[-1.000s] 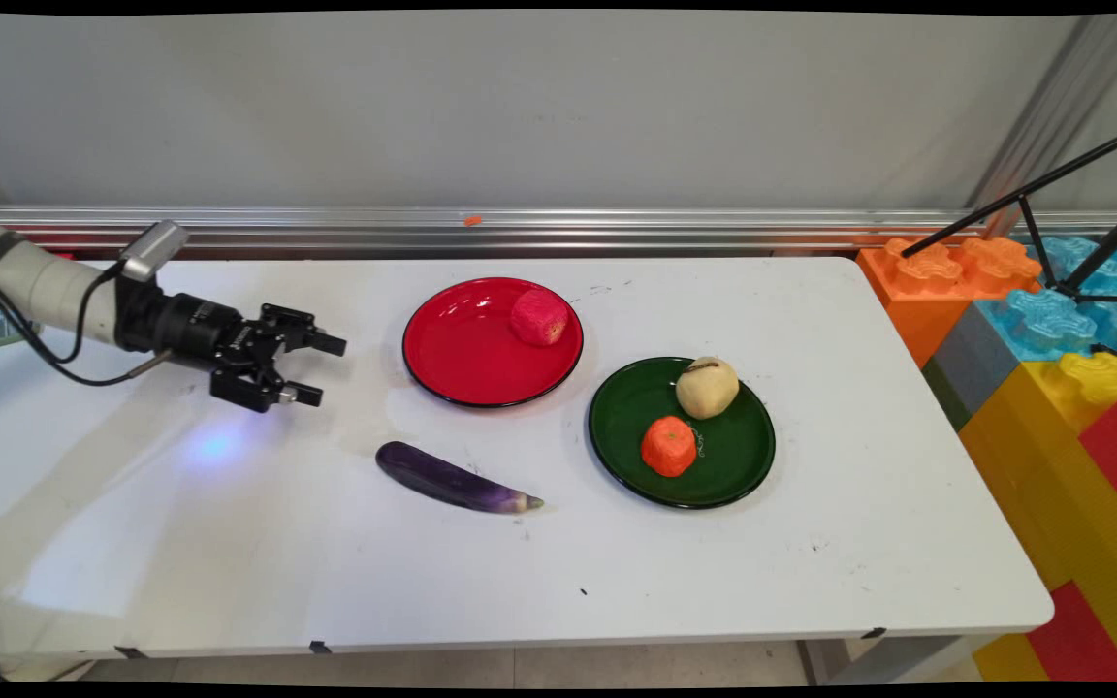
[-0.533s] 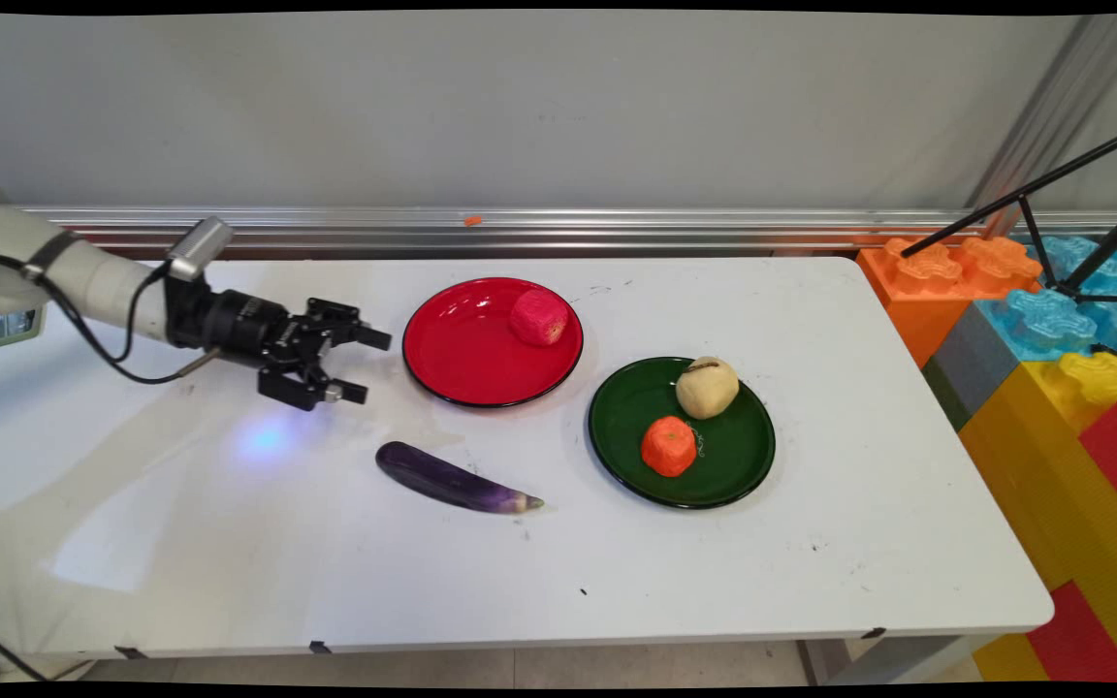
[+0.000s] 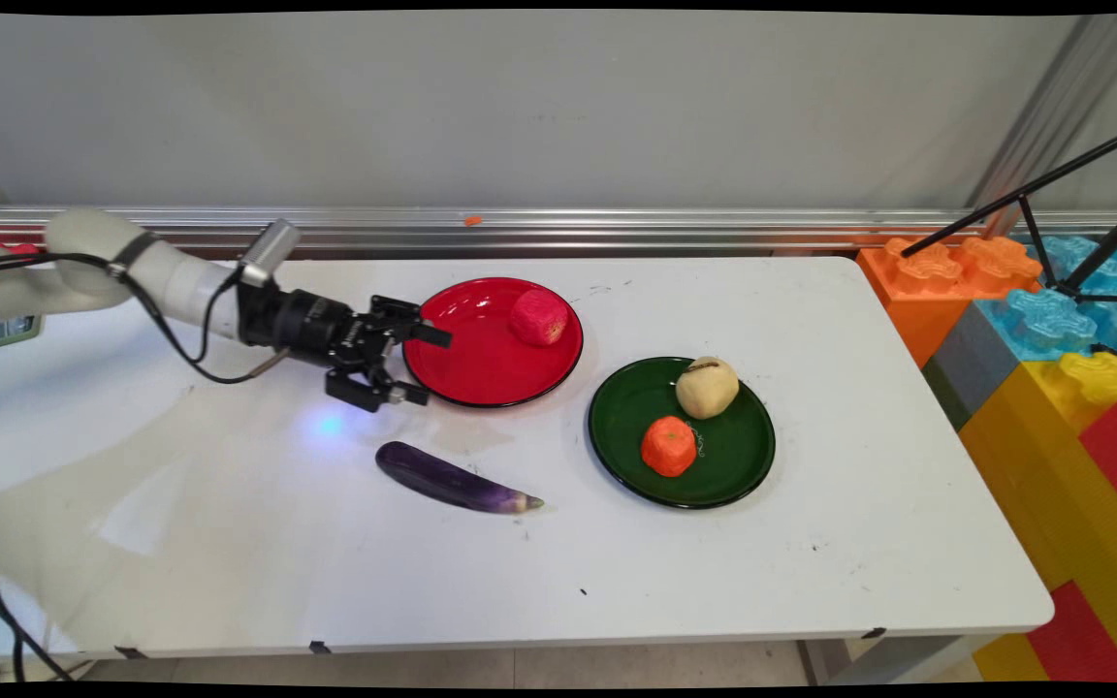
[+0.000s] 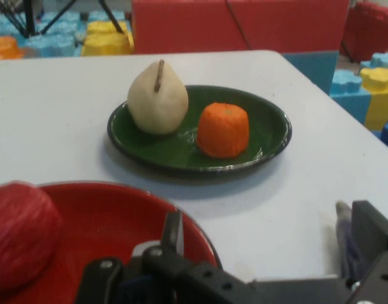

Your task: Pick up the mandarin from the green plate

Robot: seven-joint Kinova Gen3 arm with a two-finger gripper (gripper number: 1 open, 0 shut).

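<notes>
- The gripper (image 3: 420,365) hangs low over the white table (image 3: 229,543), pointing roughly level toward the table's right end, with its two fingers spread wide and nothing between them.
- In the hand view the gripper (image 4: 264,237) shows one finger (image 4: 173,231) over the near rim of the red plate (image 4: 111,221) and the other finger (image 4: 371,231) out over bare table.
- The red plate (image 3: 481,364) is the nearest thing: the far finger overlaps its left rim in the main view, while the near finger sits just outside that rim; whether either touches the plate I cannot tell.
- A red round fruit (image 3: 539,317) lies on the far right part of that plate, ahead of the gripper; in the hand view it fills the lower left corner (image 4: 19,234).
- A purple eggplant (image 3: 455,482) lies flat on the table near the gripper, toward the table's near edge, apart from both plates; a sliver of it (image 4: 343,237) shows beside the right-hand finger in the hand view.
- Farther ahead stands a green plate (image 3: 733,465), apart from the red one.
- On the green plate (image 4: 270,136) a cream pear (image 4: 157,98) with a brown stem stands beside an orange fruit (image 4: 223,130); in the main view the pear (image 3: 707,387) is toward the plate's far side and the orange fruit (image 3: 668,446) nearer the camera.
- Beyond the table's right end rise big toy blocks (image 3: 1053,320) in orange, blue, yellow and red.
</notes>
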